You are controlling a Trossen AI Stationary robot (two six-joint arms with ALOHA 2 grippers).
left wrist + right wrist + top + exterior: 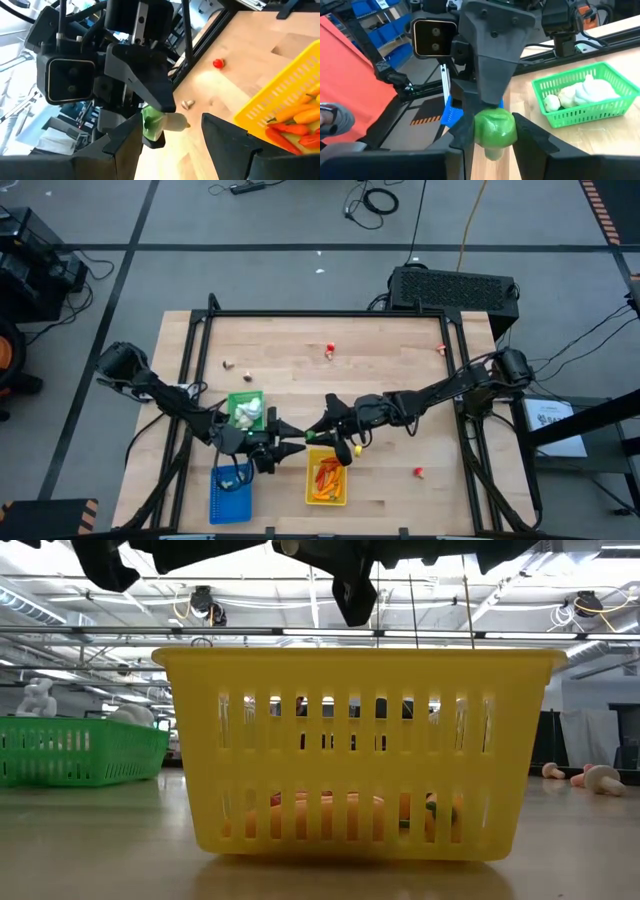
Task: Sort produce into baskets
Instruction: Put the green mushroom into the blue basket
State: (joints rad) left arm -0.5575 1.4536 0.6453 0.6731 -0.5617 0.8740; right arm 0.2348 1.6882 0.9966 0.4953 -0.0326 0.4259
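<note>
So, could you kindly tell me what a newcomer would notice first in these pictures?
Most striking are the two arms meeting nose to nose mid-table, with a small green-and-white toy vegetable between them: the right pincer grips it while the left pincer stands open around it. Just beside them sits the yellow basket of orange and red pieces, which fills the low view. The green basket of white bulbs lies left of the meeting point.

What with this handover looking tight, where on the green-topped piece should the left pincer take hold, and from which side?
Probably the pale stem end of the green-topped piece. The right pincer clamps the rounded green head, so only the stem sticks out free. The open left pincer faces it head-on, so it should come straight in and close across the stem.
</note>
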